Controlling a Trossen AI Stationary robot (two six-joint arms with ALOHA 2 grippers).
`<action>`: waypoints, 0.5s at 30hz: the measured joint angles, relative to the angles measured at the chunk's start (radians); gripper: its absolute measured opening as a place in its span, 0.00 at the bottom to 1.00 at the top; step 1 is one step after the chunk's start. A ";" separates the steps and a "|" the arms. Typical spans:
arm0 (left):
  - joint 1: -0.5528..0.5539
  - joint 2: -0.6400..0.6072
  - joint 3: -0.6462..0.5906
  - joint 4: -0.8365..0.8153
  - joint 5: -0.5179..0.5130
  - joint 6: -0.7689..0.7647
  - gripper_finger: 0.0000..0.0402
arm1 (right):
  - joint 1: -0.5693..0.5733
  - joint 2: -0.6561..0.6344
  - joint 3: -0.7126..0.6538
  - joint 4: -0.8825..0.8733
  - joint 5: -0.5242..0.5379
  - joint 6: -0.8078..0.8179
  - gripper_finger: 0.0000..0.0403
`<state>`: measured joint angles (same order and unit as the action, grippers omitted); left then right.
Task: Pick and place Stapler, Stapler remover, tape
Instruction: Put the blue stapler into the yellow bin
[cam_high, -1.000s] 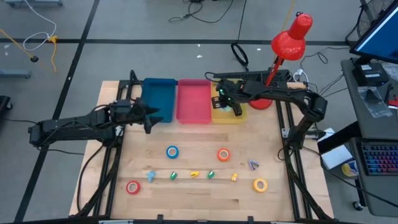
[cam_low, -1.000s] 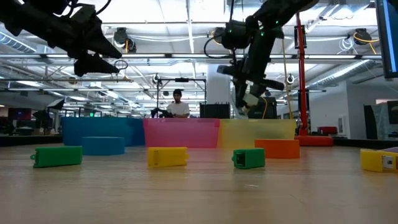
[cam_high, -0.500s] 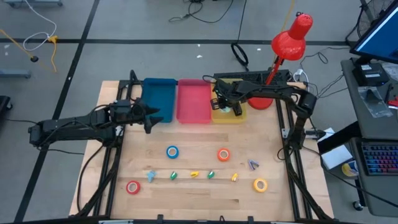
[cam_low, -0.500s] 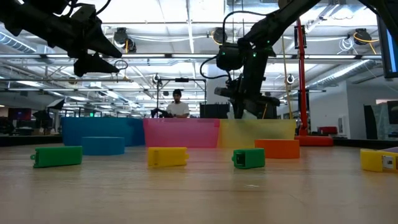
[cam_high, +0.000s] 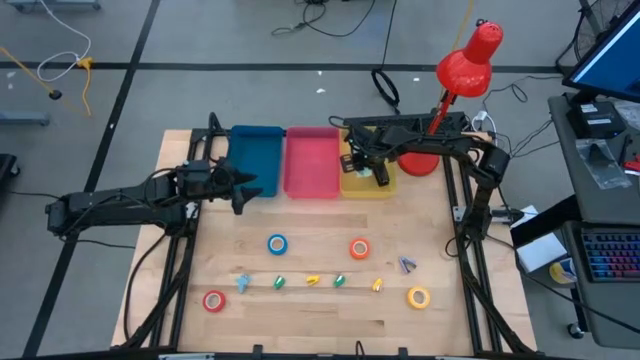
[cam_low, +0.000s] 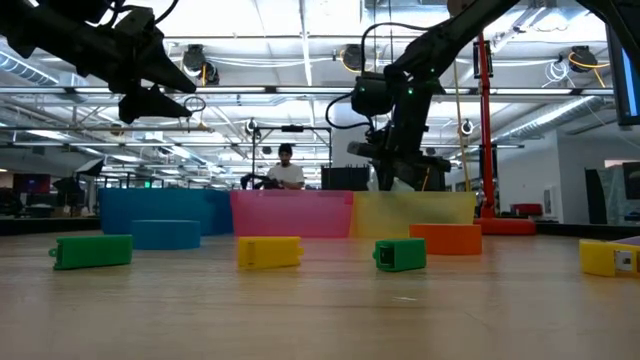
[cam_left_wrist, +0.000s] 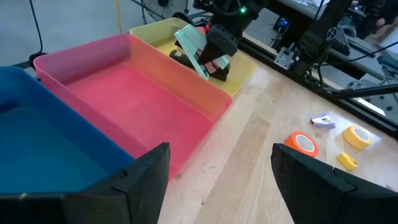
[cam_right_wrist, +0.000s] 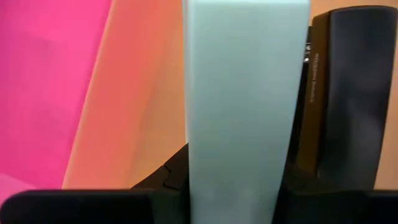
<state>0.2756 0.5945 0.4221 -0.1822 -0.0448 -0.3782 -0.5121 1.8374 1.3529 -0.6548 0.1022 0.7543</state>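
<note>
My right gripper (cam_high: 368, 168) is over the yellow bin (cam_high: 386, 189) at the table's far side, shut on a pale teal stapler (cam_left_wrist: 191, 42). A black stapler (cam_right_wrist: 339, 93) lies in that bin beside it. My left gripper (cam_high: 243, 190) hovers open near the blue bin (cam_high: 255, 160), holding nothing. The blue tape roll (cam_high: 277, 243), the orange one (cam_high: 359, 249), the red one (cam_high: 213, 300) and the yellow one (cam_high: 418, 297) lie flat on the wood. A small purple stapler remover (cam_high: 406, 265) lies between the orange and yellow rolls. My right gripper pinches the pale teal stapler (cam_right_wrist: 245, 106) between its two fingers (cam_right_wrist: 93, 208), one on each long side. The fingers come down from above on a slant, and the stapler runs along them and out past their ends. It hangs tilted inside the yellow bin (cam_left_wrist: 244, 73); whether its lower end touches the floor I cannot tell.
A pink bin (cam_high: 311, 165) stands between the blue and yellow bins. Small green and yellow oblong bits (cam_high: 312, 280) and a pale blue piece (cam_high: 243, 283) lie in a row near the front. A red lamp (cam_high: 468, 60) stands to the right of the yellow bin. A person (cam_low: 286, 168) sits far off.
My right gripper has moved a little toward the table's left over the yellow bin, turned more upright and come down, so the teal stapler now sits lower, partly behind the bin wall in the low view.
</note>
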 joint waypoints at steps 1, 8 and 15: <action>0.000 0.000 0.000 0.000 0.000 0.000 0.68 | 0.001 0.000 0.000 0.000 -0.001 -0.005 0.26; 0.000 0.000 0.000 0.000 0.000 0.000 0.68 | 0.001 0.018 0.000 0.005 0.000 -0.019 0.26; 0.000 0.000 0.000 0.002 0.000 0.000 0.68 | 0.003 0.052 0.000 0.002 -0.022 -0.024 0.27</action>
<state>0.2756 0.5945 0.4221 -0.1805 -0.0448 -0.3781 -0.5095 1.8892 1.3529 -0.6525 0.0806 0.7306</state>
